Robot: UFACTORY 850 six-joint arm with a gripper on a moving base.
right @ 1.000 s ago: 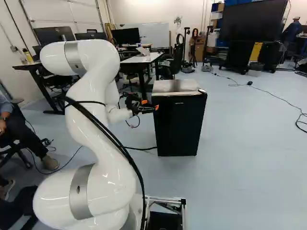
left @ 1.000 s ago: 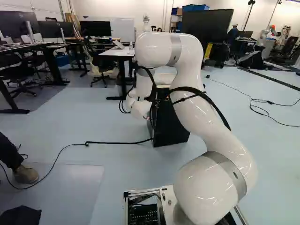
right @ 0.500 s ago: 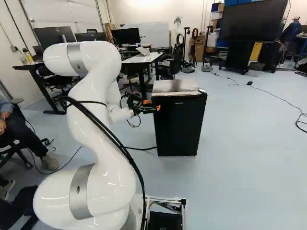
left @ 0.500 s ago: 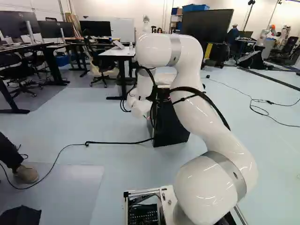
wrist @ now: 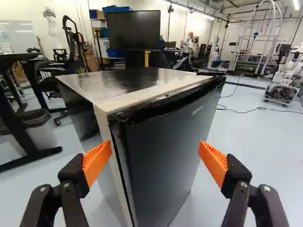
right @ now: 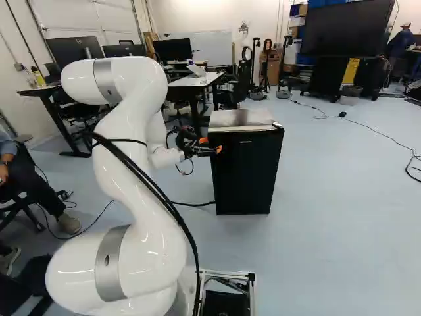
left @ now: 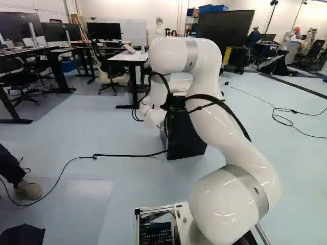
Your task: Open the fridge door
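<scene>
The gripper [right: 212,145] is beside the upper front corner of the black fridge [right: 245,174] in the right base view, its fingers apart. In the wrist view my gripper [wrist: 155,158] stands open with nothing held, and the fridge's corner lies ahead, in line with the gap. The dark door [wrist: 165,146] faces one finger's side; the pale strip [wrist: 111,156] behind its edge runs down towards the other finger. The door looks shut against the body. Whether a pad touches the fridge I cannot tell. The arm hides part of the fridge [left: 186,138] in the left base view.
A black cable [left: 127,155] runs over the floor to the fridge. Behind stands a white-topped desk [left: 127,57] with chairs. A bin [wrist: 35,127] is by a desk leg. Another robot [wrist: 284,80] stands far off in the wrist view.
The gripper has shifted slightly to the right in the right base view, closer over the fridge's corner, and the upper arm has dipped a little. The base and fridge have not moved.
</scene>
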